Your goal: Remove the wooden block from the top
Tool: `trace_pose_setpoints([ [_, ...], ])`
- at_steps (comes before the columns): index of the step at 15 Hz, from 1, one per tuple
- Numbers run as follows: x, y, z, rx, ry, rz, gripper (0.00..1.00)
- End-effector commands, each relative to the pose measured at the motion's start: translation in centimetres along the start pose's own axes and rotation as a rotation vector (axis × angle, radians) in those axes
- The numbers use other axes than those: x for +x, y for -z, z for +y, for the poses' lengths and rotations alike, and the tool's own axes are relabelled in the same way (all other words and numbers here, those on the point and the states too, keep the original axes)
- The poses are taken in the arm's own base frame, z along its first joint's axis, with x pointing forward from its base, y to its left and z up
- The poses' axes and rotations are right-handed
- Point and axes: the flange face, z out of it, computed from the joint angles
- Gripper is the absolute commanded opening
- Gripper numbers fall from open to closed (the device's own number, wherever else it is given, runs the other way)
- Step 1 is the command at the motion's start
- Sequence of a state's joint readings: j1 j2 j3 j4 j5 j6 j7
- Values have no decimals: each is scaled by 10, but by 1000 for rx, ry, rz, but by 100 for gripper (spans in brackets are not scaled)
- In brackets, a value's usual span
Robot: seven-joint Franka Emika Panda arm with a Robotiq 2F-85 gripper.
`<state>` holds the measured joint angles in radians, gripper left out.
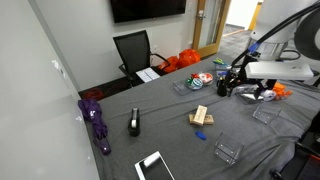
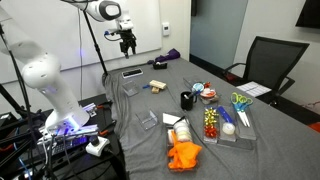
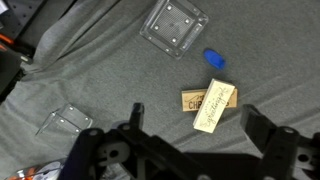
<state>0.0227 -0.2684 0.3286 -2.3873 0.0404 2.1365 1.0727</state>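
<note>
The wooden block (image 3: 216, 105) is light tan with script lettering. It lies tilted across the top of a flatter wooden slab (image 3: 192, 100) with printed letters, on the grey cloth. The stack shows in both exterior views (image 1: 201, 115) (image 2: 158, 64). A small blue piece (image 3: 214, 59) lies beside the stack. My gripper (image 3: 196, 126) is open and empty and hovers above the stack, with a black finger on each side in the wrist view. It hangs high over the table in both exterior views (image 1: 229, 82) (image 2: 128, 41).
Two clear plastic trays (image 3: 174, 25) (image 3: 65, 122) lie on the cloth. A black stapler-like object (image 1: 134, 123), a purple item (image 1: 96, 122) and a tablet (image 1: 153, 166) lie on the table. Bins of small items (image 2: 222, 125), a black cup (image 2: 187, 99) and an office chair (image 1: 133, 50) are around.
</note>
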Motion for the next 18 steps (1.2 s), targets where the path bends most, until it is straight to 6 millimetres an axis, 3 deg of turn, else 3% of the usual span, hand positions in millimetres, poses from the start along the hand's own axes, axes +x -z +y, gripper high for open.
trace_pose_setpoints([
  [1, 31, -16, -31, 86, -67, -43, 100],
  [5, 52, -20, -45, 121, -64, -46, 100],
  [6, 45, -20, -34, 103, -66, -27, 100],
  [11, 50, -20, -41, 109, -67, -33, 100],
  [18, 72, -93, -62, 76, -235, 34, 100],
])
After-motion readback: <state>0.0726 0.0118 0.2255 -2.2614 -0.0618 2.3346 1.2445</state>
